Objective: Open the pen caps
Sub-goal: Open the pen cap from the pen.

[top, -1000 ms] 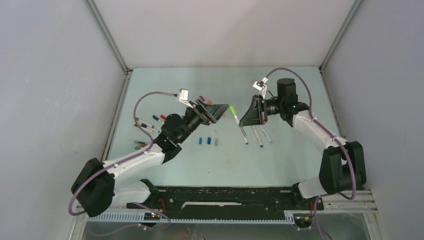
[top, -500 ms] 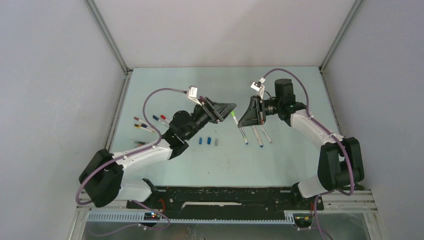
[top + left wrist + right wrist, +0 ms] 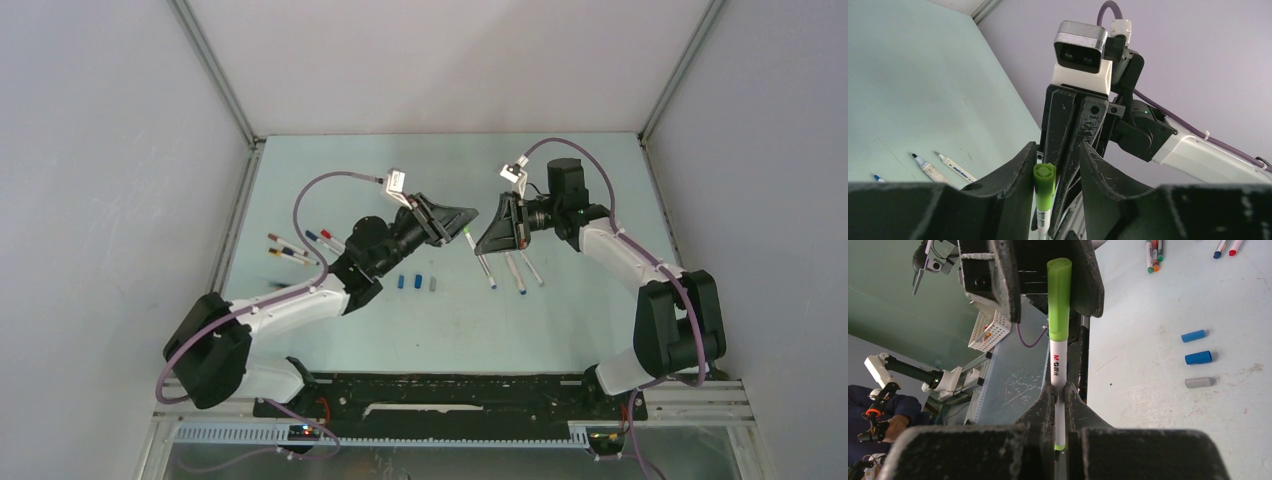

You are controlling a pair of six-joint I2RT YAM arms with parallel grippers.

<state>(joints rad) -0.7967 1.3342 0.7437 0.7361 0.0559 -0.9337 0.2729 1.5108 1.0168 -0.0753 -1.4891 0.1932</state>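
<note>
Across the table (image 3: 450, 330), the job looked well short of half done, judging by what lay around the green pen (image 3: 1058, 365) held up in the air near the middle. The left arm (image 3: 290, 310) and the right arm (image 3: 625, 255) reached in from opposite sides of that pen. The right gripper (image 3: 1059, 395) was clamped tight on the pen's white barrel and carried it. The left gripper (image 3: 1055, 160) faced the pen's capped end, its jaws apart on either side of the green cap (image 3: 1044, 182). One finger lay against the cap and a gap showed at the other, so it gripped nothing yet and the cap sat fully on. Just beside the green pen, toward the near edge under the right gripper, three bare pens (image 3: 514, 273) lay side by side with their tips showing. Well apart from the green pen, out on the left arm's side, a scatter of capped pens (image 3: 288, 251) waited, some partly hidden by the arm, so their count was unclear. Near the green pen, toward the near edge on the left gripper's side, three loose caps (image 3: 418, 283), two blue and one grey, lay in a short row. By that reckoning three pens were finished, the green one was about to be pulled apart, and the scattered ones were left.
</note>
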